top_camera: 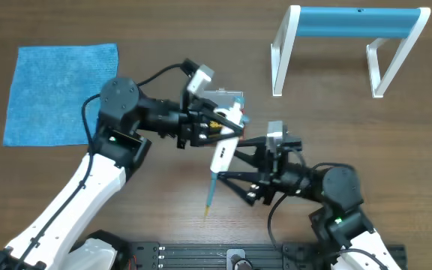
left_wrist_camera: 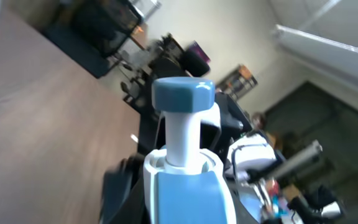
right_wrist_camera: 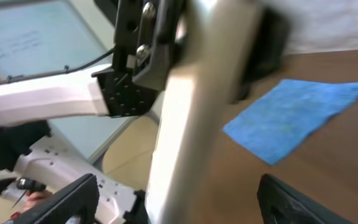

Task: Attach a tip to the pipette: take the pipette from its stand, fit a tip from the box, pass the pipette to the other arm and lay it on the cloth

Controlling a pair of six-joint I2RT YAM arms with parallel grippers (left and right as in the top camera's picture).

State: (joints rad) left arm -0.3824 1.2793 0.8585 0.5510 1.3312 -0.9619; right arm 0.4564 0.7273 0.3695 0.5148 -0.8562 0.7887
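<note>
Hanging tip-down over the middle of the bench (top_camera: 366, 142), the pipette (top_camera: 222, 154) is seen from above clamped at its head by the left gripper (top_camera: 212, 126). The right gripper (top_camera: 235, 159) is spread wide, with one finger to either side of the white body. The fitted tip (top_camera: 208, 201) is pointed toward 6 o'clock. The cloth (top_camera: 62, 94) is spread at 10 o'clock and the stand (top_camera: 355, 22) is set at 1 o'clock. The tip box (top_camera: 227, 96) is partly hidden behind the left gripper, at 12 o'clock from the pipette.

From the left wrist, the blue plunger button (left_wrist_camera: 183, 95) is seen close up atop the pipette's handle.

From the right wrist, the fingers (right_wrist_camera: 73, 199) are shown well apart, with the pipette body between them and, as far as can be told, touched by neither.

A slip is judged the main risk, since the pipette is carried by a single grip near its head. It could be rocked loose by a swing toward the cloth, or the tip knocked off against the right gripper's fingers if these are not drawn clear first.

Counted: one pipette, one tip fitted, one tip box, one stand, one cloth, two grippers.
</note>
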